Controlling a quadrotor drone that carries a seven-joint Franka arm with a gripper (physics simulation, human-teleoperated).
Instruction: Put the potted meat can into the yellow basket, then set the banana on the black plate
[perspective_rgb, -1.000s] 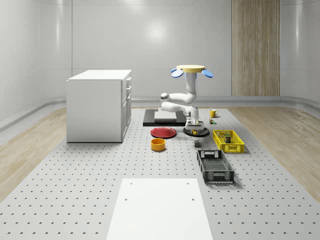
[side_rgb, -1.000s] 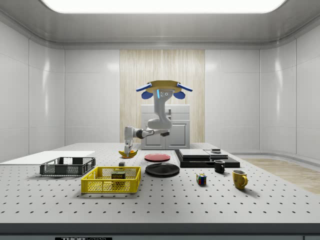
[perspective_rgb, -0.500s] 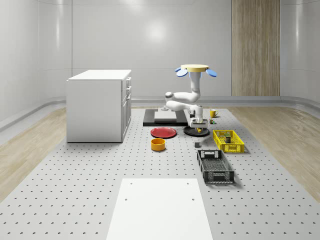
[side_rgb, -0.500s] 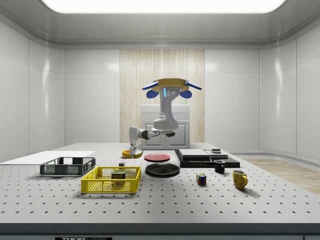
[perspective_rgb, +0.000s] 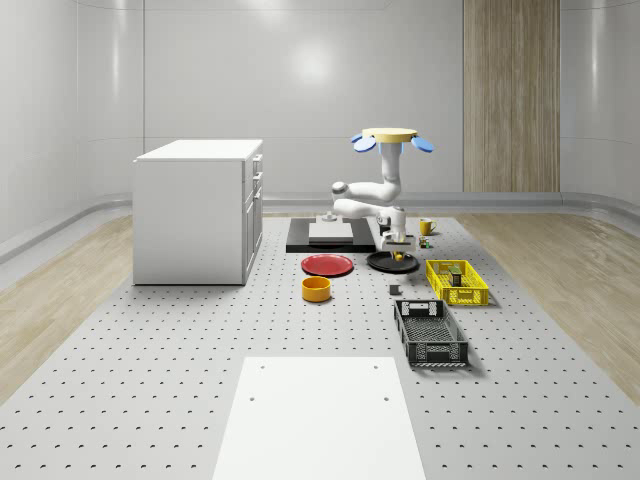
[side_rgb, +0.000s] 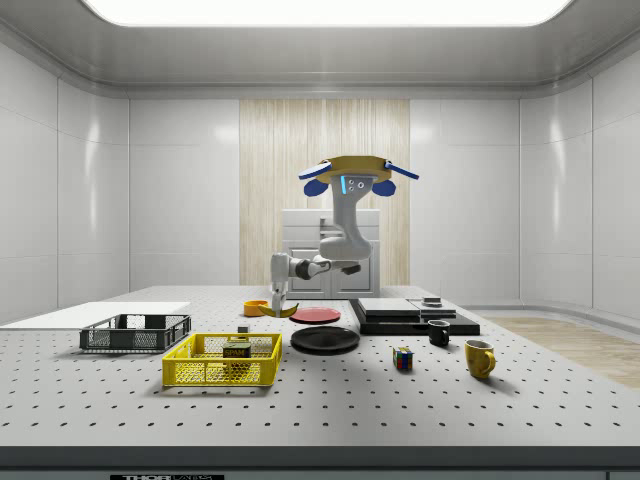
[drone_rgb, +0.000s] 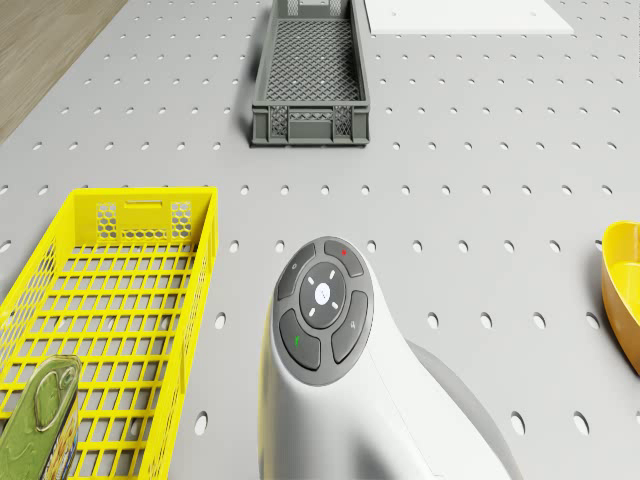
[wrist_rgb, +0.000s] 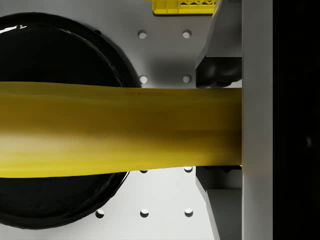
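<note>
My gripper (wrist_rgb: 220, 129) is shut on the yellow banana (wrist_rgb: 120, 130), which lies crosswise between its fingers (wrist_rgb: 224, 70). Below the banana is the black plate (wrist_rgb: 60, 55), partly under it. In the whole-scene view the drone (perspective_rgb: 392, 135) hovers over the table behind the black plate (perspective_rgb: 380, 266), and the arm hangs down with the gripper (perspective_rgb: 398, 244) just above it. From the side, the gripper (side_rgb: 279, 301) holds the banana (side_rgb: 284, 311) a little above the table. The potted meat can (side_rgb: 237, 352) lies inside the yellow basket (side_rgb: 222, 372).
A dark grey crate (perspective_rgb: 430, 332), a red plate (perspective_rgb: 327, 265) and an orange bowl (perspective_rgb: 316, 289) lie near the black plate. A white cabinet (perspective_rgb: 198, 210) stands at the whole-scene view's left. A puzzle cube (side_rgb: 402, 358) and two mugs (side_rgb: 479, 357) sit at the side view's right.
The drone and arm have moved toward the side view's right, carrying the banana toward the black plate. The gripper has stayed shut on it.
</note>
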